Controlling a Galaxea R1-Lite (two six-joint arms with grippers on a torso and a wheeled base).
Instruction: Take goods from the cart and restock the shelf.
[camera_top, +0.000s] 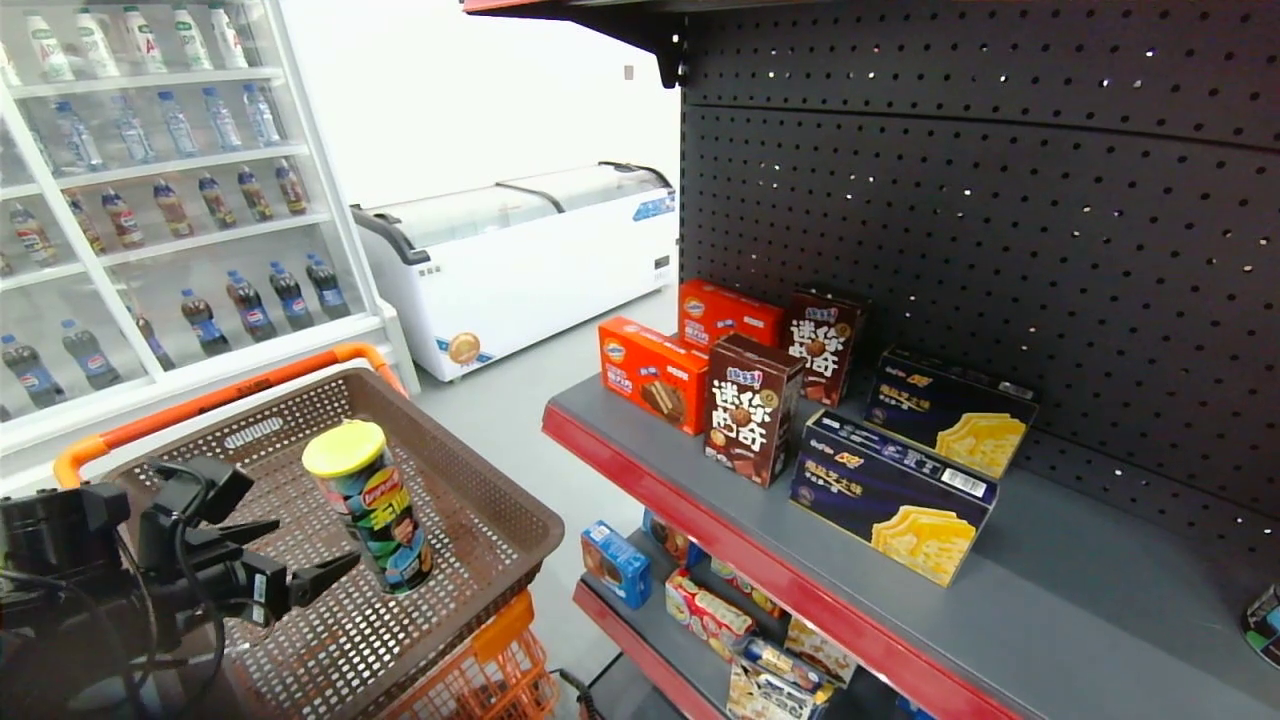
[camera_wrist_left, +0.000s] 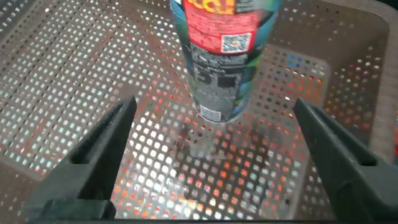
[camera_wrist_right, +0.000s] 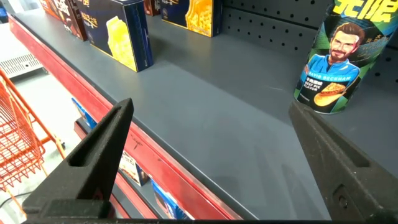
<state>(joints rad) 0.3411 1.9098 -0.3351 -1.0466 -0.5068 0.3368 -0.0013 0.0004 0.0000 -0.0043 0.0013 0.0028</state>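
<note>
Approx. halfway, I'd judge: shelved can (camera_wrist_right: 336, 59) stands upright on shelf (camera_top: 1050, 600), near right gripper (camera_wrist_right: 211, 107), jaws wide, empty. Cart can (camera_top: 370, 505) upright in basket (camera_top: 480, 470), ahead of left gripper (camera_wrist_left: 214, 109) jaws, wide, no grip yet. Left: grab, lift, shelve.

There are two orange boxes (camera_top: 655, 375) (camera_top: 728, 315), two brown boxes (camera_top: 750, 410) (camera_top: 825, 345), two dark blue boxes (camera_top: 890, 495) (camera_top: 950, 410) and two chip cans (camera_top: 370, 505) (camera_wrist_right: 339, 62).
</note>
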